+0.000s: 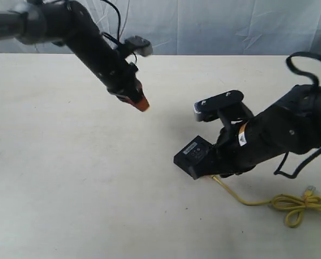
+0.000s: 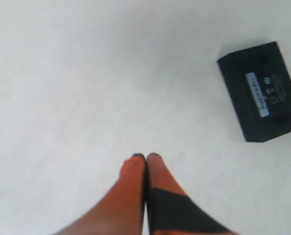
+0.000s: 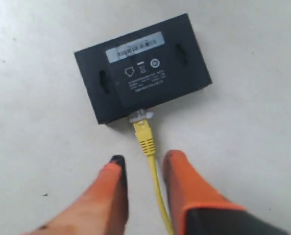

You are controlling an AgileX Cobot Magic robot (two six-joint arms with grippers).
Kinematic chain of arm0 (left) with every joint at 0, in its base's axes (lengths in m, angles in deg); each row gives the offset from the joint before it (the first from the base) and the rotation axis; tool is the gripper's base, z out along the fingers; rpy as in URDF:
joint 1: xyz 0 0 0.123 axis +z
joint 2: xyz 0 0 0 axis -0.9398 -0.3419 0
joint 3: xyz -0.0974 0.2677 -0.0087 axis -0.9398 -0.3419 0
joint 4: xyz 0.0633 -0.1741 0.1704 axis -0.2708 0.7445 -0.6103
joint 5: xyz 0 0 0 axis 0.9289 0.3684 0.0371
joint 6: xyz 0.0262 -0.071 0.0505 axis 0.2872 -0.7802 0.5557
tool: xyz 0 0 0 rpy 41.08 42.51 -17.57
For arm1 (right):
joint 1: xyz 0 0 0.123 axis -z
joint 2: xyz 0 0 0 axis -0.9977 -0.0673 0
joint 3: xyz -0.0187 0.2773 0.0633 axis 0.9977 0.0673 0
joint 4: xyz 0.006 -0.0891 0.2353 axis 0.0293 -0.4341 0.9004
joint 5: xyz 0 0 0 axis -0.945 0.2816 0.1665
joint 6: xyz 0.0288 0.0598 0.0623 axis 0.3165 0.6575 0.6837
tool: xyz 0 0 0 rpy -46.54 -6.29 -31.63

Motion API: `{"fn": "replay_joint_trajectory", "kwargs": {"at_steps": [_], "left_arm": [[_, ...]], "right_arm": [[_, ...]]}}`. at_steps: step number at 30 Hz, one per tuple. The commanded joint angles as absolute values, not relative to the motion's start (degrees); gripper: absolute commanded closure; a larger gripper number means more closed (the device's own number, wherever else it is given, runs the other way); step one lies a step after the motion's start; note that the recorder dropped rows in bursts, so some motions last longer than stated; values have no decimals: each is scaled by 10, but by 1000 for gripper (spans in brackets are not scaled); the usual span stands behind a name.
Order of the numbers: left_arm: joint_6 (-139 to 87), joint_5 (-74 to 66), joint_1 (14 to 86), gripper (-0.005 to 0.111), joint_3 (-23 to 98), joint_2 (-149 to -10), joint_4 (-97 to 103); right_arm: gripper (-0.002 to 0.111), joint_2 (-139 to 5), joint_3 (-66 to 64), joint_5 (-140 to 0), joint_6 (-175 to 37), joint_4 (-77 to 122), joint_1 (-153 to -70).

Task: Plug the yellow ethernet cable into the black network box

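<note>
The box (image 3: 143, 68) is seen lying flat on the pale surface (image 1: 68, 178), with its label (image 3: 134, 46) facing up. In the exterior view it is placed right of the middle, just in front of the right arm (image 1: 282, 132), with one corner turned toward the camera.

The cable (image 3: 145, 139) is seated by its clear plug (image 3: 139, 115) in the middle of one long side wall of the box, and the yellow boot is left just outside the port. From there the cord is led straight away from the box below the right gripper (image 3: 146, 160). The orange fingers (image 3: 184, 186) of that gripper are held apart, one on each side of the cord. Whether the cord is touched by them cannot be made out. The fingertips are kept near the box but not against it.

In the exterior view the right gripper is seen at the end of its arm. The cable is seen emerging from under that arm and is laid along the surface toward the right edge, where it is gathered in a tied loop (image 1: 301, 205). A pale cable end (image 1: 310, 190) is seen just beside the loop.

The left gripper (image 2: 145, 157) is held closed, its orange tips pressed together with nothing between them. It appears to be held clear of the surface, well apart from the box, up and to the left of it in the exterior view. In the left wrist view the box is shown off to one side, with a sliver of yellow at its far edge.
</note>
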State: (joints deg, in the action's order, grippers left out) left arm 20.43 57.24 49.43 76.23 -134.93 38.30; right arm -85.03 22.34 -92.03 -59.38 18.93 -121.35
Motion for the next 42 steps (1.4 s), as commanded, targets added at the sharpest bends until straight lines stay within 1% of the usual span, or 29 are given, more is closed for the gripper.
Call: {"fn": "replay_joint_trajectory", "kwargs": {"at_steps": [1,5,9,12,16,21,25,28,31,34,42], "left_arm": [[79,563,520,107,721,-1242,291],[62,535,524,107,636,-1114,264],[13,426,524,107,519,-947,250],[-18,315,524,107,426,-824,240],[-67,218,524,107,311,-668,183],[-172,160,524,107,182,-493,66],[-178,166,524,107,100,-386,17],[-178,196,524,107,59,-329,22],[-178,239,524,107,46,-295,19],[-178,281,524,107,46,-279,18],[-177,287,524,107,46,-273,18]], "right_arm": [[108,-778,223,-967,-589,259,-1155],[108,-705,223,-1001,-592,279,-1089],[108,-617,223,-1032,-592,282,-1049],[108,-533,242,-1019,-594,268,-1048],[108,-427,292,-980,-594,267,-1049],[108,-285,374,-943,-594,258,-1049],[108,-198,426,-902,-594,225,-1049],[108,-151,434,-905,-594,231,-1049],[108,-121,434,-905,-594,231,-1049],[108,-104,434,-905,-594,231,-1049],[108,-98,434,-905,-594,231,-1049]]}}
